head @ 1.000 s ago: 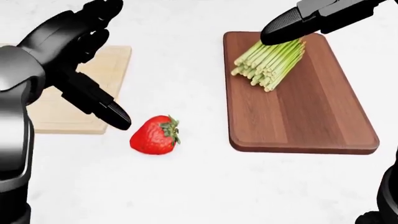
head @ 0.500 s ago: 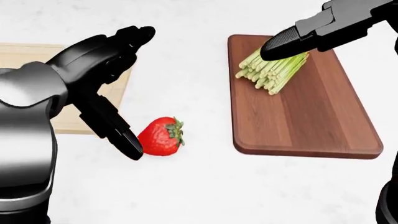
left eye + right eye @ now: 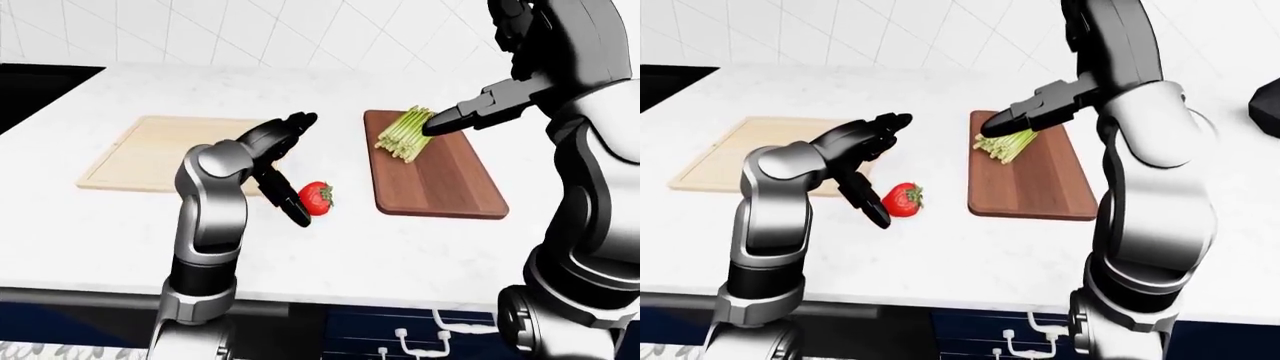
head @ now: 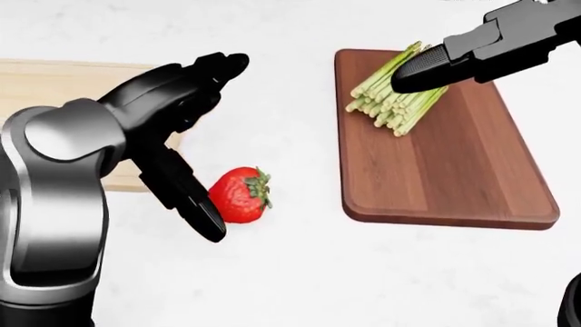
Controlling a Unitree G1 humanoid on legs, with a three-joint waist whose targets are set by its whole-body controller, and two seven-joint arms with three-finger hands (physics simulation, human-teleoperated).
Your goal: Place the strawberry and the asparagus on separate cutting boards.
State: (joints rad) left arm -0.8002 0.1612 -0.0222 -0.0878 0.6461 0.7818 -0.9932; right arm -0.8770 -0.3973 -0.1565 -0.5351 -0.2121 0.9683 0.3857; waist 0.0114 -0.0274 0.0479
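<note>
on the white counter [image 4: 300, 272] the strawberry [image 4: 240, 195] lies between both boards, left hand [image 4: 186, 122] spread open beside it to grasp, while asparagus [image 4: 396, 92] rests on the dark board [image 4: 445, 170] under the open right hand [image 4: 472, 54].

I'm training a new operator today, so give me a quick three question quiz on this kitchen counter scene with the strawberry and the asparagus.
1. True or false: the asparagus lies on the dark cutting board.
2. Where is the strawberry? A) on the light cutting board B) on the bare counter C) on the dark cutting board
3. Fill in: the left hand has its fingers ____ beside the strawberry.

Key: 1 true. 2 B. 3 open.
</note>
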